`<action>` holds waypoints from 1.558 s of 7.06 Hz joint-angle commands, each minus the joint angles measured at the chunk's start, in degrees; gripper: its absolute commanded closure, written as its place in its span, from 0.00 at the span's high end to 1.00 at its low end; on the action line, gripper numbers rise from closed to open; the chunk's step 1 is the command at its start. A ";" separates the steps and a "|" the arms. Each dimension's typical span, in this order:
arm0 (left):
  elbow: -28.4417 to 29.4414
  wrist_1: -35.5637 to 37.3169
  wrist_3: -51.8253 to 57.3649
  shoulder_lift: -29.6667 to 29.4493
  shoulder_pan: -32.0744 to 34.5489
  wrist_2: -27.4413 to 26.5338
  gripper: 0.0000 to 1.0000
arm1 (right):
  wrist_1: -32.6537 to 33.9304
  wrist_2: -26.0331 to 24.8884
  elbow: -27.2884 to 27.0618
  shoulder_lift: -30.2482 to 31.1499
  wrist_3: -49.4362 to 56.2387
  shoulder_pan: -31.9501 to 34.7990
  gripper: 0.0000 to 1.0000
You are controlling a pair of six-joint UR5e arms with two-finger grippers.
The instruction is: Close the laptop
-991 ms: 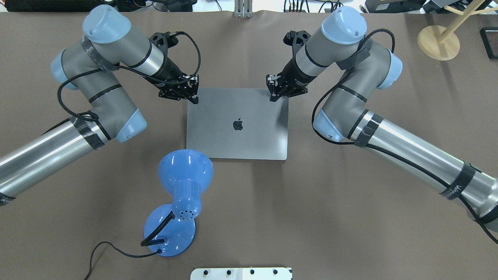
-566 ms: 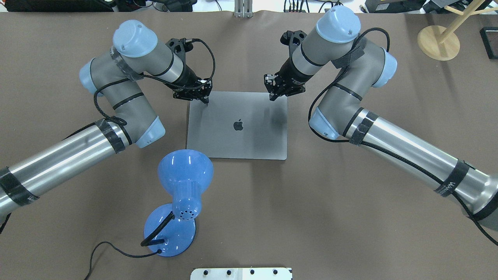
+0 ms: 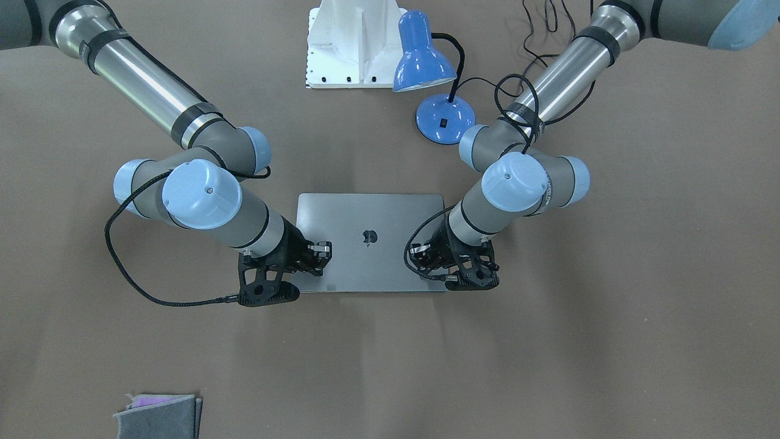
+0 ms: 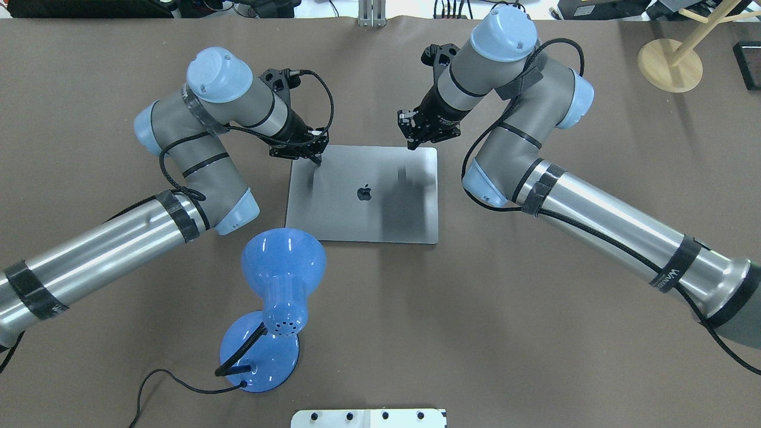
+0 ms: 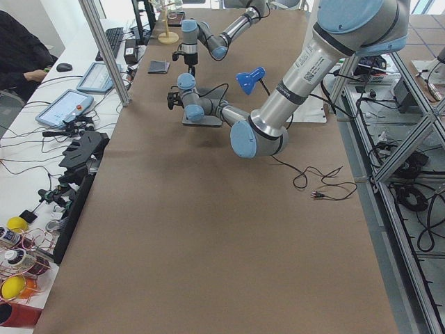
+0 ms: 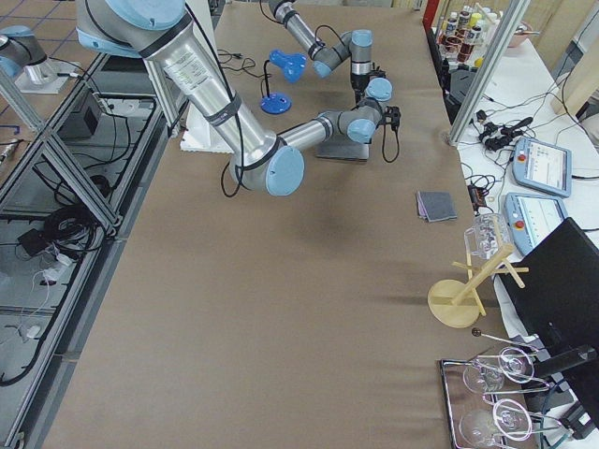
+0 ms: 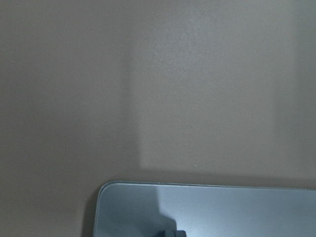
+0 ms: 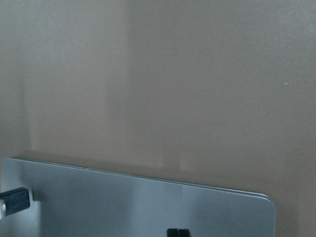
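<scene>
The laptop [image 4: 357,220] lies shut and flat on the bench [image 4: 535,333], lid up, directly beneath and robot-ward of both end effectors. Its long axis runs from one end effector to the other, across the robot's front. The top of the logo [image 4: 364,191] points away from the robot, toward the edge where the two end effectors are. The left end effector [image 4: 317,159] is clenched on nothing, its tip over the lid's far corner on the robot's left. The right end effector [image 4: 411,144] is likewise clenched and empty, and sits at the same far edge, a little inward of the corner on the robot's right. Whether the left tip touches the lid cannot be told; the right tip is clear of it. Each wrist view shows a strip of grey lid with bare bench beyond it and a dark fingertip at the bottom edge. A blue lamp [image 4: 283,261] stands robot-ward of the left end effector, its shade just beside the laptop's near corner on that side.
</scene>
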State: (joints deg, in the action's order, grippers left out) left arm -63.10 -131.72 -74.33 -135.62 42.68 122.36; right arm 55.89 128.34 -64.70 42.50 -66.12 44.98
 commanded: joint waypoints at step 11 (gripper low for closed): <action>-33.03 4.62 24.13 36.77 30.32 10.51 0.98 | 9.55 7.99 -19.73 24.78 33.10 23.47 1.00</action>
State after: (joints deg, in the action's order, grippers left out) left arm -92.89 -128.52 -61.05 -106.14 68.34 131.14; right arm 61.21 136.89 -80.93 62.10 -41.05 66.27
